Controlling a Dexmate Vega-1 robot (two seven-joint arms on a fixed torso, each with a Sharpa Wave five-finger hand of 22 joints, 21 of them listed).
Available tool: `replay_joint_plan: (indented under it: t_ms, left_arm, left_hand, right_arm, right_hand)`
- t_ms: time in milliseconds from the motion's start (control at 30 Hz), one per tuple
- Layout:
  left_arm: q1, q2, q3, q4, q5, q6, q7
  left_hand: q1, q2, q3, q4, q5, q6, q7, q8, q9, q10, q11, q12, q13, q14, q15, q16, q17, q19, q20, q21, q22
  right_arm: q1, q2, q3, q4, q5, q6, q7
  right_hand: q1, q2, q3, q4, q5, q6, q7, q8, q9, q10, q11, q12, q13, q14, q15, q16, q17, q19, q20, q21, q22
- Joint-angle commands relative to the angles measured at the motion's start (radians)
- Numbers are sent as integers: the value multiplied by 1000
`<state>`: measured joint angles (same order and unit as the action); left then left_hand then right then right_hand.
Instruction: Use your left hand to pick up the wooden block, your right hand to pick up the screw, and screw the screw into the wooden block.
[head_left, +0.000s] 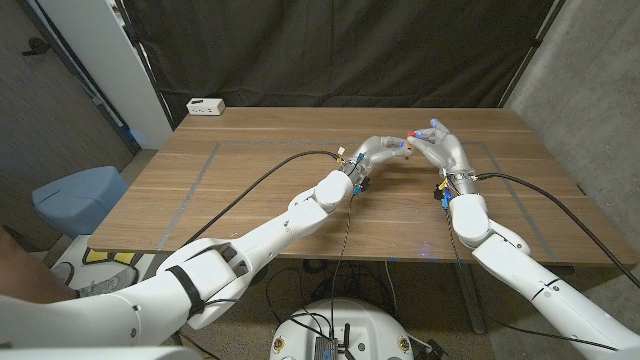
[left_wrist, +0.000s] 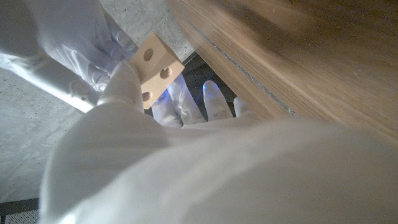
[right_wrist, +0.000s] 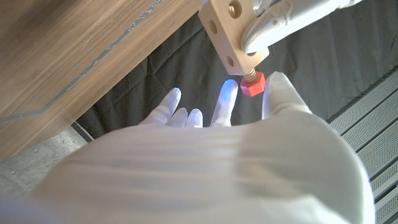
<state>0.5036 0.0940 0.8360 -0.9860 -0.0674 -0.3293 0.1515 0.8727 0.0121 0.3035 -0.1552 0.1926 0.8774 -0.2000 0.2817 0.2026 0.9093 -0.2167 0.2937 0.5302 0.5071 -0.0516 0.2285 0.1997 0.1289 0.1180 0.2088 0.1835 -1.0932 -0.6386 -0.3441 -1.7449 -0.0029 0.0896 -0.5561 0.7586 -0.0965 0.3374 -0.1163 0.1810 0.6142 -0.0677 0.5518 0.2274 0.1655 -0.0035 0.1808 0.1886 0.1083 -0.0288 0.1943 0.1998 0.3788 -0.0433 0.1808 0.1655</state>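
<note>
While held aloft — wooden block (right_wrist: 229, 32) in left hand (head_left: 378, 151), red screw (right_wrist: 252, 83) between right hand (head_left: 440, 146) fingers — white box (head_left: 205, 106) far behind.

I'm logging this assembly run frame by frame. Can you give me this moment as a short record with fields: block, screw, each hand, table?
block: wooden block with round holes in its faces, held off the table by the left hand
screw: red-headed screw, its tip in the block's end
left hand: grips the block
right hand: right hand holds the screw's head between its fingertips
table: wooden table, with a white box at its far left corner
stage: screw entered, threads partly exposed
</note>
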Motion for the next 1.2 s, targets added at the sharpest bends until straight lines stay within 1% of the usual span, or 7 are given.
replay_joint_plan:
  t_ms: [33, 100, 400, 433, 800, 1033, 1200]
  left_arm:
    - [2, 2, 3, -6, 4, 3, -2]
    - [2, 3, 3, -6, 4, 3, -2]
    - [3, 9, 2, -14, 7, 4, -2]
    - [4, 11, 1, -15, 8, 4, -2]
    - [-1, 16, 0, -12, 8, -3, -10]
    - [-5, 18, -1, -9, 14, -12, -6]
    - [-8, 18, -1, -3, 18, -17, -3]
  left_hand:
    - [43, 49, 4, 5, 7, 50, 29, 8, 3, 4, -2, 8, 5, 10, -92, -2, 4, 6, -2, 2, 4]
    - [43, 49, 4, 5, 7, 50, 30, 8, 3, 4, -2, 8, 5, 9, -93, -3, 4, 6, -2, 2, 4]
    - [44, 49, 4, 4, 7, 52, 28, 8, 3, 5, -2, 8, 6, 10, -93, -3, 4, 6, -2, 2, 4]
    - [44, 49, 4, 4, 7, 52, 27, 8, 3, 5, -2, 8, 6, 10, -93, -3, 4, 6, -2, 2, 4]
    - [49, 49, 5, 2, 7, 50, 30, 7, 3, 6, -2, 7, 7, 9, -93, -4, 4, 6, -1, 2, 4]
    - [48, 49, 4, 2, 7, 51, 29, 7, 3, 6, -2, 7, 7, 11, -94, -3, 4, 6, -1, 2, 4]
    - [47, 49, 3, 3, 7, 51, 29, 7, 3, 6, -2, 7, 8, 10, -93, -4, 4, 6, -1, 2, 4]
  right_arm:
    - [-12, -15, 9, -9, 19, 10, 26]
    - [-13, -16, 10, -11, 23, 12, 30]
    - [-10, -27, 11, -19, 39, 5, 60]
    - [-10, -26, 11, -20, 41, 4, 61]
    - [-2, -39, 9, -36, 57, -21, 90]
    - [-1, -48, 12, -57, 60, -47, 96]
    - [-8, -70, 21, -88, 64, -78, 108]
  right_hand:
    - [-24, -1, -8, 3, 0, -22, 6, -11, -1, -14, 2, -2, 2, -15, 4, -5, 3, -12, -22, -3, 1]
    - [-34, -2, -11, 5, 0, -32, 13, -17, -2, -22, 13, -2, 2, -22, 6, -5, 2, -19, -23, -3, 1]
    - [-73, -2, -22, 15, -2, -87, 34, -47, -5, -54, 22, -2, 2, -51, 16, -8, 2, -43, -21, -4, 1]
    - [-79, -1, -23, 17, -2, -99, 42, -53, -6, -56, 24, -1, 2, -52, 16, -7, 1, -46, -20, -3, 1]
    - [-114, -1, -36, 24, -4, -163, 66, -89, -9, -79, 34, 1, 2, -74, 35, -7, -1, -64, -11, -3, 1]
    - [-122, -1, -38, 25, -3, -175, 68, -99, -10, -81, 44, 4, 2, -78, 43, -6, -2, -68, -5, -2, 1]
    - [-127, 0, -40, 24, -3, -179, 79, -106, -12, -70, 63, 10, 2, -77, 53, -4, -4, -68, 1, 1, 1]
